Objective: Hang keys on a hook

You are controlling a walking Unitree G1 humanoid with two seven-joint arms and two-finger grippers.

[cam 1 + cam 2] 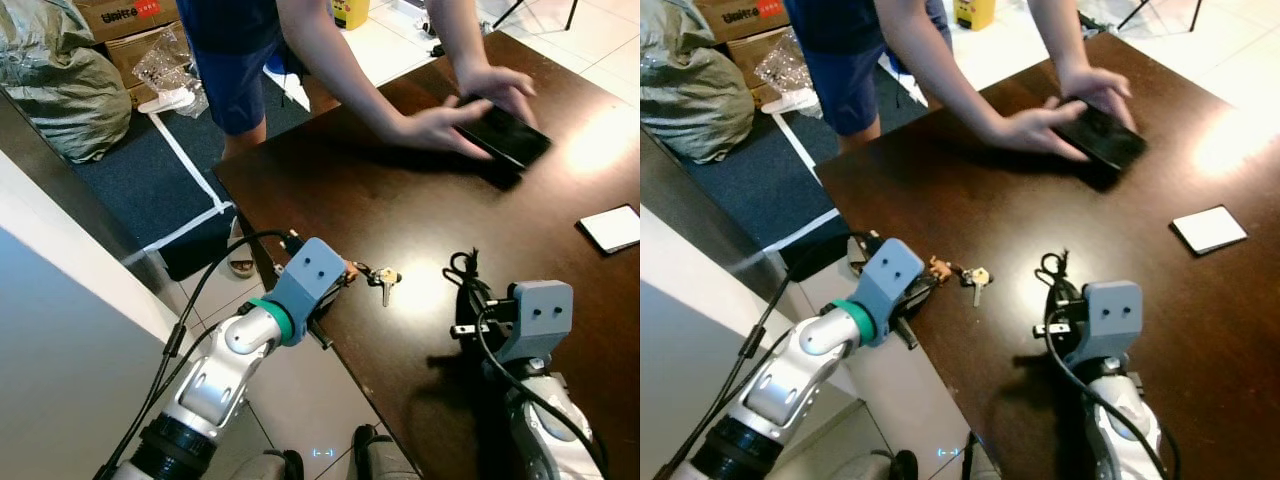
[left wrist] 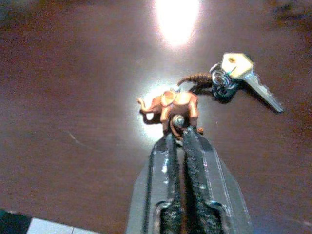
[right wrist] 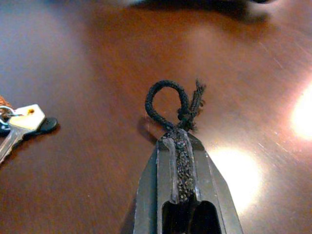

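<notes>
A person's hands [image 1: 470, 115] rest on a black phone [image 1: 508, 132] at the far side of the dark table [image 1: 400, 210]. Keys [image 1: 383, 281] lie near the table's edge, just beyond the left arm [image 1: 270, 320]. The right gripper [image 1: 465, 275] holds a black cord loop [image 1: 462, 266]. A white card [image 1: 611, 228] lies to the right.

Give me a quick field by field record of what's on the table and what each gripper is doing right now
surface: dark wooden table
keys: silver key on a ring with orange elephant charm, lying on the table
left gripper: shut on the elephant charm
right gripper: shut on a black cord loop
person: both hands on a black phone at the far side
other: white card near the right edge
hook: cannot tell
</notes>
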